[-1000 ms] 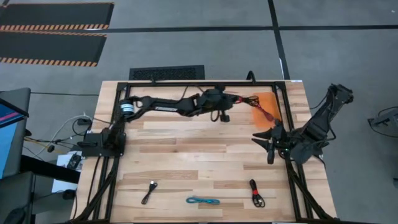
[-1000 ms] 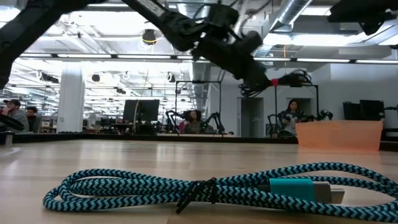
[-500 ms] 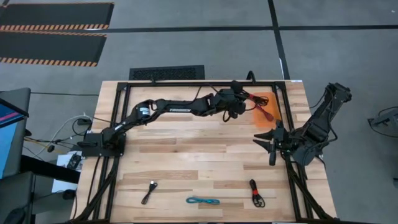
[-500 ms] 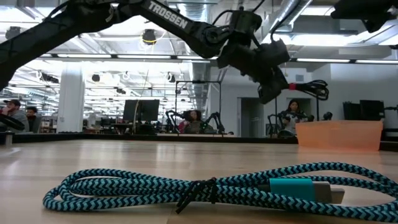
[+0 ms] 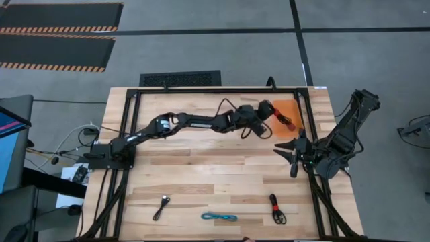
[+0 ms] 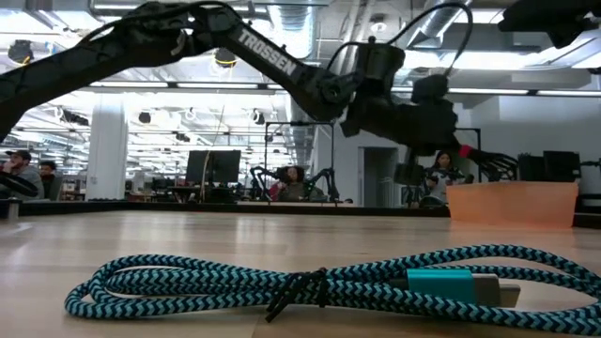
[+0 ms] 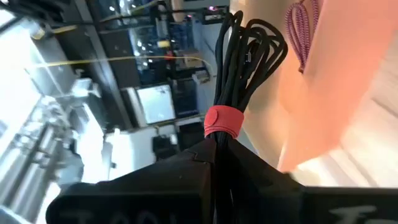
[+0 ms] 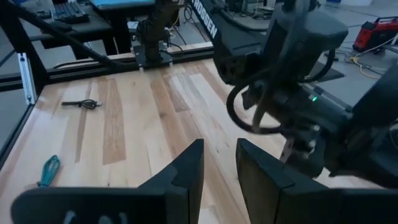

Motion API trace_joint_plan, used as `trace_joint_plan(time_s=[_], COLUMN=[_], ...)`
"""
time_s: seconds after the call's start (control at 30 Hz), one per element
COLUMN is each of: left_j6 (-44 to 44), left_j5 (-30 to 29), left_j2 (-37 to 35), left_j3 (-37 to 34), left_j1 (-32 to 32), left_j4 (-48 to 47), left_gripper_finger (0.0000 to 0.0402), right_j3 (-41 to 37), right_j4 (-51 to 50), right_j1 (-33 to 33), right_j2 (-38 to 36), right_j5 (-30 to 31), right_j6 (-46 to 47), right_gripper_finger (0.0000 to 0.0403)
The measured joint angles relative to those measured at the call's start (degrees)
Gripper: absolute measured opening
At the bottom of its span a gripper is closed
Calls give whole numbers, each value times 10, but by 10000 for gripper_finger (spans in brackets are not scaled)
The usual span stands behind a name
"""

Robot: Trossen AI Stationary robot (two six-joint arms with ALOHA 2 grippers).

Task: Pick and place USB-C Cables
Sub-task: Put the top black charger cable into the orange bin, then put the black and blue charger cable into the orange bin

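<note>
**At the orange tray's edge, black cable in the left jaws**

Along the table's (image 5: 201, 168) far side, has swung the left gripper (image 5: 267, 113) rightward within the last second, from mid-table to the near edge of the orange tray (image 5: 290, 107). Keeps the jaws pressed tight on a black cable bundle (image 7: 245, 56), pinching it just below its red band (image 7: 221, 121), with the loops fanning out ahead toward the tray. Puts the carry close to done, by the look of it: remaining, a little more reach and a release beside the magenta cable (image 7: 303, 31) already lying inside.

Waiting at the table's right edge: right gripper (image 8: 219, 149), jaws slightly spread, holding nothing.

Still to fetch, lined along the near edge and well apart from one another: black-grey cable (image 5: 161, 207), teal cable (image 6: 300, 282), dark cable with red on it (image 5: 277, 209).

Smooth, round and faintly glossy on the held bundle. Braided weave on the magenta one. Chevron-patterned braid on the teal, ending in a teal-sleeved metal plug. Flat, matt and low-walled for the tray; pale wooden planks for the table.
</note>
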Motion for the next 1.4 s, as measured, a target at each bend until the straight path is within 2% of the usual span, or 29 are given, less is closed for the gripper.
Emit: trace_joint_plan(time_s=[0.37, 0.63, 0.9, 1.1, 1.27, 1.4], left_j6=[34, 48, 10, -45, -106, -175], left_j5=[6, 22, 18, -30, -75, -149], left_j2=[5, 5, 5, 5, 5, 5], left_j3=[6, 6, 6, 6, 6, 6], left_j1=[-2, -5, -9, -24, -43, -61], left_j4=[14, 1, 53, 91, 87, 87], left_gripper_finger=[22, 79, 145, 173, 171, 164], right_j3=[0, 0, 0, 0, 0, 0], right_j4=[-12, -11, -11, -11, -11, -11], right_j1=[0, 0, 0, 2, 2, 2], right_j2=[0, 0, 0, 0, 0, 0], right_j5=[0, 0, 0, 0, 0, 0], right_j6=[1, 1, 1, 1, 1, 1], right_gripper_finger=[118, 118, 118, 118, 118, 118])
